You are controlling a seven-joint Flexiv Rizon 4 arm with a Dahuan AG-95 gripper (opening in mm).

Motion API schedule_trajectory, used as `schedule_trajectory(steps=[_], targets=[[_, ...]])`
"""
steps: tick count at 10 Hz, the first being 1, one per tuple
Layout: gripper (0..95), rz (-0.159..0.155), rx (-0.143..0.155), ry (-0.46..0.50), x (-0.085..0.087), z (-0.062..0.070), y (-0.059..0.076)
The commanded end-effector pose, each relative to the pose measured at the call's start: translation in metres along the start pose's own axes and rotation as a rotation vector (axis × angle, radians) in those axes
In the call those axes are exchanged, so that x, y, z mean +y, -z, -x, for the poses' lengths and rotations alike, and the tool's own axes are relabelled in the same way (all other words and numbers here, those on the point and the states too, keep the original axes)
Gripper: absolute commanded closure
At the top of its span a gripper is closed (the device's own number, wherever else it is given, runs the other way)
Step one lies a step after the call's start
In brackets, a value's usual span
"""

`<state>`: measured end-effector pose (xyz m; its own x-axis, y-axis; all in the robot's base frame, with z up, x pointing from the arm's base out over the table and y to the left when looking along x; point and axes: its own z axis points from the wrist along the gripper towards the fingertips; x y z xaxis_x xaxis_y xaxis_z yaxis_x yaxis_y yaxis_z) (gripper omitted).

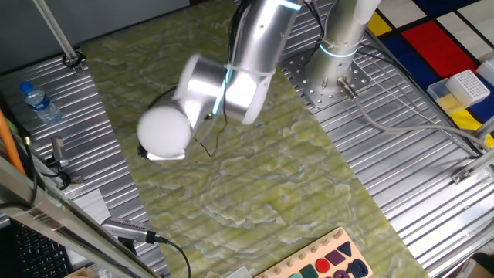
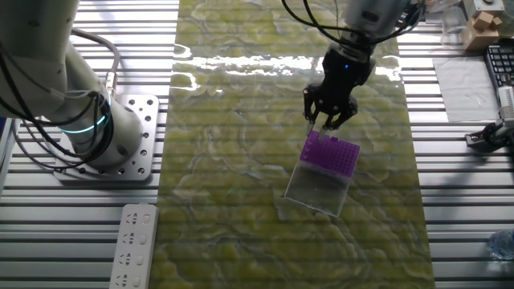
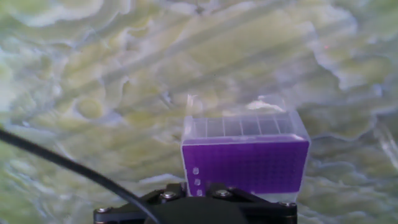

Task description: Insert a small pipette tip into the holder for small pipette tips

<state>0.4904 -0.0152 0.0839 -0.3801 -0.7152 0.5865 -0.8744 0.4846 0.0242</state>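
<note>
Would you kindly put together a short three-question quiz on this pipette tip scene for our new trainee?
1. True or false: the gripper hovers above the purple holder.
2. The mat under the holder is: A) green marbled, B) plain black, C) red.
3. Fill in: in the hand view, small white tips show along the holder's ___ edge.

Key: 1 true; 2 A; 3 left. Whether the jaws hold a tip cannot be told.

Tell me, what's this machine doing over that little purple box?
A robot arm's gripper hangs just above one end of the purple pipette tip holder, which sits on the green mat. Whether the slim pale bits below the gripper are its finger pads or a tip cannot be told.
</note>
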Motion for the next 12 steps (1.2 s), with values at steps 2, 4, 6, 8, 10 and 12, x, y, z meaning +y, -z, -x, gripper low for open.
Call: schedule_trajectory(steps=[2,4,6,8,10,12], targets=[[95.0,0.132,-0.32,-0.398,0.019,0.031,0.041],[95.0,0.075,-0.423,-0.463,0.038,0.057,0.056],[95.0,0.133,-0.543,-0.563,0.058,0.079,0.07],[95.0,0.14,-0.589,-0.606,0.072,0.101,0.084],[95.0,0.181,-0.632,-0.651,0.082,0.121,0.091],[95.0,0.178,-0.648,-0.646,0.088,0.132,0.093]])
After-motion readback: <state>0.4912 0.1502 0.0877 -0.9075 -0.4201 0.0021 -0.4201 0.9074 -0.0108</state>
